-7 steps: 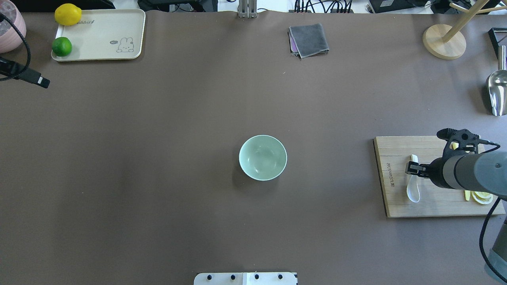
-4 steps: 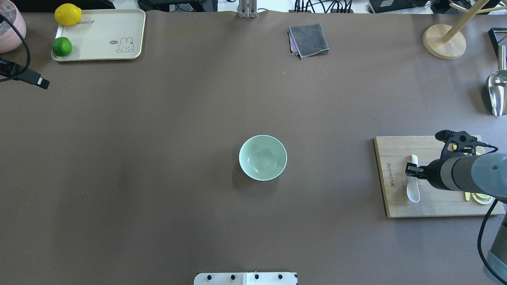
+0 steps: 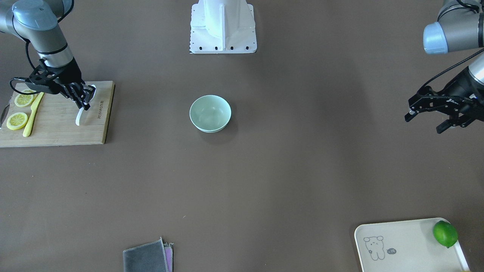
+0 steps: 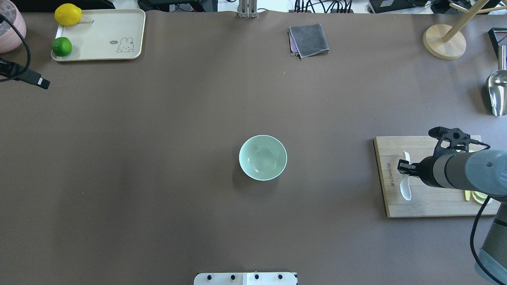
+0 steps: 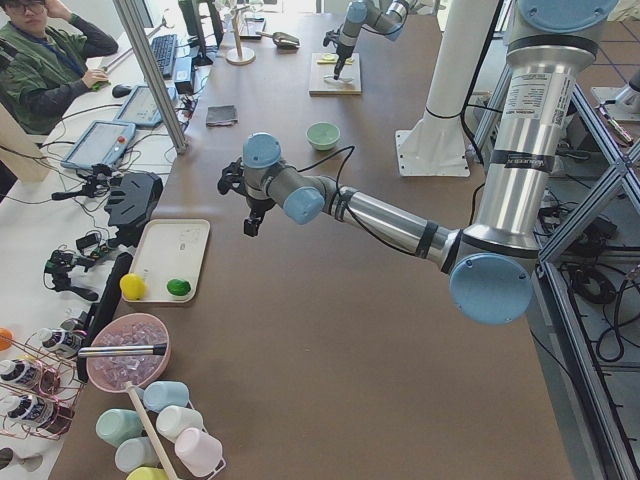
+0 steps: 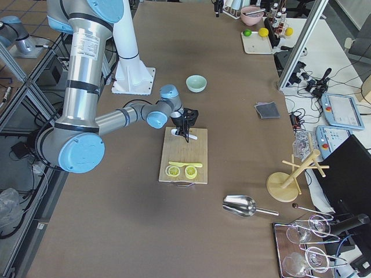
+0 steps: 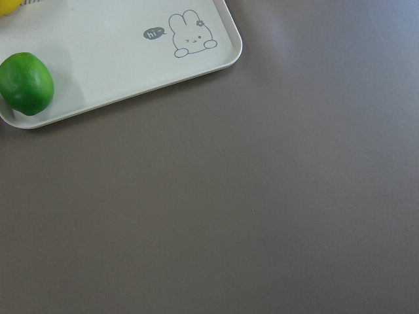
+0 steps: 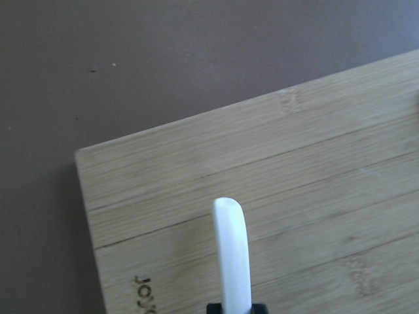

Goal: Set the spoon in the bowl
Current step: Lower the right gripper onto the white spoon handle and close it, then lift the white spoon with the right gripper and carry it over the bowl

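1. Status: the grasp is made. The right pincer [image 4: 404, 168] is pressed together on the handle of the white soup spoon [image 4: 405, 190], pinching it about mid-length. The handle tip points away from the robot and the scoop toward it.
2. Spoon position: it is directly under the right pincer, over the edge of the bamboo cutting board [image 4: 427, 206] nearest the table centre. The spoon is not yet clear of the board.
3. Bowl position: the mint-green bowl [image 4: 242, 158] stands upright, well apart from the right pincer on its left side, near the table centre. It holds nothing.
4. Remaining steps, by judgement: lift, carry across to the bowl, lower, release. The task is at an early stage.
5. Left pincer [image 3: 422, 122]: its jaws are spread and hold nothing. It hangs above the table far beyond the bowl, and takes no part in the carry.
6. Behind the right pincer, on the same board: lemon slices [image 3: 17, 120] and a yellow knife [image 3: 32, 115], both apart from the spoon.
7. Far from the right pincer: a grey cloth [image 4: 309, 39], a metal scoop [image 4: 497, 91], a wooden stand [image 4: 443, 41], and a cream tray [image 4: 103, 43] carrying a lime [image 4: 61, 46] and a lemon [image 4: 67, 14].
8. Obstructions: no object shows between the right pincer and the bowl. The board edge is the only thing near the spoon.
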`<state>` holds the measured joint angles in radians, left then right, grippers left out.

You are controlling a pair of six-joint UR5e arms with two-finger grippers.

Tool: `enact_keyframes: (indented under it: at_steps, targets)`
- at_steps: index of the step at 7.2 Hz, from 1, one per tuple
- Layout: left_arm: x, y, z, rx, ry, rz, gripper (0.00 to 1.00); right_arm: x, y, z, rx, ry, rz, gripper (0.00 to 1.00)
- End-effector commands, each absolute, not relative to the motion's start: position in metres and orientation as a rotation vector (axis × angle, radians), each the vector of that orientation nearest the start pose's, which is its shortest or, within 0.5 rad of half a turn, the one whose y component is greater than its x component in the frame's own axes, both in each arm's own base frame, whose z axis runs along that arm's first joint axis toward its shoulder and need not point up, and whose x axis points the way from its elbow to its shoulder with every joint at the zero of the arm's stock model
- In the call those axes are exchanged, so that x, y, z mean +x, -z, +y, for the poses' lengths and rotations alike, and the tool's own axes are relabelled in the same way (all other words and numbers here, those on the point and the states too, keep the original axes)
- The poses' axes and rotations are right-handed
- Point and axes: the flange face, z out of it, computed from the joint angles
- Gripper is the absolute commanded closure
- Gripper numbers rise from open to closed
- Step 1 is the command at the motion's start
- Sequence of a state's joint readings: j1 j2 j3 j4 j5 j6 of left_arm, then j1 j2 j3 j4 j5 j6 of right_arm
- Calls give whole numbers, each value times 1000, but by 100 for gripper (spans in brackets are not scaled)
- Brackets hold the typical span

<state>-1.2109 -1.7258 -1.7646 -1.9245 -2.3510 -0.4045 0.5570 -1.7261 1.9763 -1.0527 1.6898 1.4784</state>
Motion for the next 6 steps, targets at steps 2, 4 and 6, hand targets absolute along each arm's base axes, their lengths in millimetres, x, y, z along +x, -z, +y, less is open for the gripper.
enact_keyframes:
  at_steps: [2,4,6]
  targets:
    - [137,-437,-542,338,-231,942,2,-404,-373,-381,69,-514,-745,100]
    - [137,-437,-542,339,-232,943,2,-455,-292,-390,38,-575,-730,100]
    - [136,-441,-539,335,-229,942,2,-518,-228,-404,11,-650,-755,100]
